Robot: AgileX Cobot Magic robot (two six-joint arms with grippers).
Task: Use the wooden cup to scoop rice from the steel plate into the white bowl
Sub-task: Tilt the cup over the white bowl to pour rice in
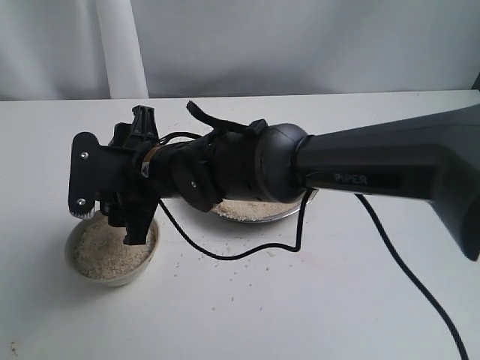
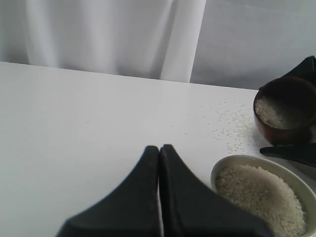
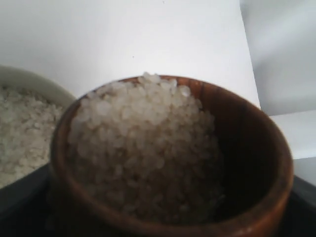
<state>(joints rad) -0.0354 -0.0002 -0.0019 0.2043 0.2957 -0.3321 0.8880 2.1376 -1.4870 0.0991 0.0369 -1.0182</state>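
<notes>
My right gripper (image 1: 133,180) reaches across to the left and is shut on the wooden cup (image 3: 168,148), which is heaped with rice (image 3: 143,143). The cup (image 2: 285,116) hangs just above and beside the white bowl (image 1: 112,251), and the bowl (image 2: 223,168) itself is full of rice (image 2: 261,200). The arm hides most of the steel plate (image 1: 296,210); a strip of rice (image 1: 247,211) shows on it. In the exterior view the gripper body hides the cup. My left gripper (image 2: 159,148) is shut and empty, well above the bare table beside the bowl.
Loose grains (image 1: 225,262) lie scattered on the white table around the bowl and plate. A black cable (image 1: 247,253) from the right arm loops across the table in front of the plate. A white curtain (image 1: 120,45) closes off the back.
</notes>
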